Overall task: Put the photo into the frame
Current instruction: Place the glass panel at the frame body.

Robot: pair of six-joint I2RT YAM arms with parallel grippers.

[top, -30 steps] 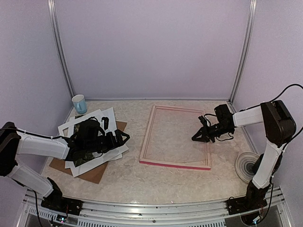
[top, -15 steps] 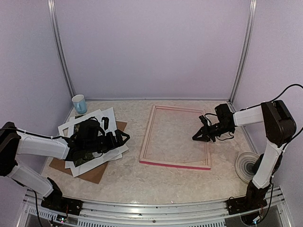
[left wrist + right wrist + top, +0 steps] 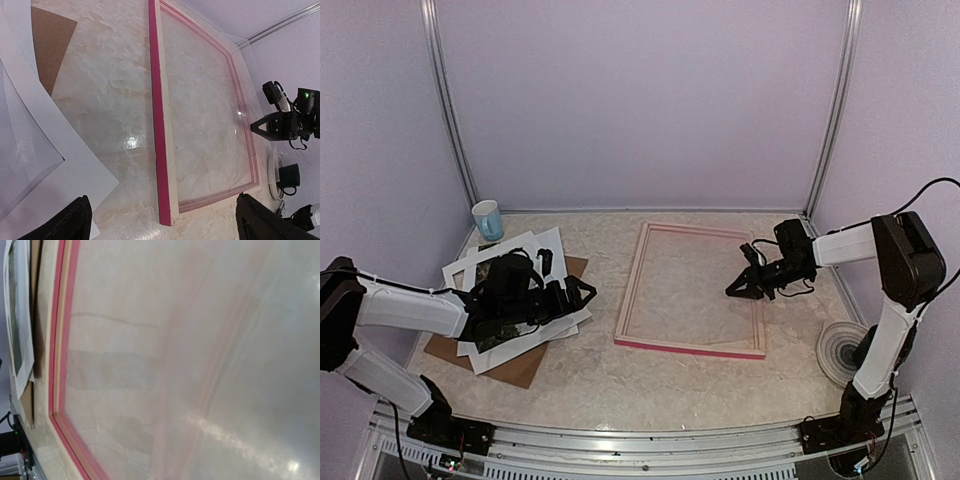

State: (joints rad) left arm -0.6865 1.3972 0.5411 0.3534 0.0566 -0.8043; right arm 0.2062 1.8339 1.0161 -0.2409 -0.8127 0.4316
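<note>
**A:** How many of each are you counting?

**B:** I am counting one pink frame (image 3: 690, 347), one photo (image 3: 486, 336), one brown backing board (image 3: 523, 366), at least two overlapping white mat sheets (image 3: 542, 249), one pale blue cup (image 3: 488, 219) and one round pale disc (image 3: 840, 352). All the paper is lying left of the frame. The cup is standing beyond it on that side, and the disc is sitting right of the frame.

**A:** What are the grippers doing?

**B:** The left gripper (image 3: 588, 297) is hanging with its jaws spread wide and nothing between them. It is over the edge of the white sheets nearest the frame's left rail. The right gripper (image 3: 731, 294) is keeping its fingers pressed together, pinching nothing I can see. It is pointing down just inside the frame's right rail, and I cannot tell whether it is touching.

**A:** And where is the photo?

**B:** It is lying flat in the paper stack. Only a dark green patch is showing beneath the left arm's wrist. That puts it behind the open jaws, on the side away from the frame.
</note>
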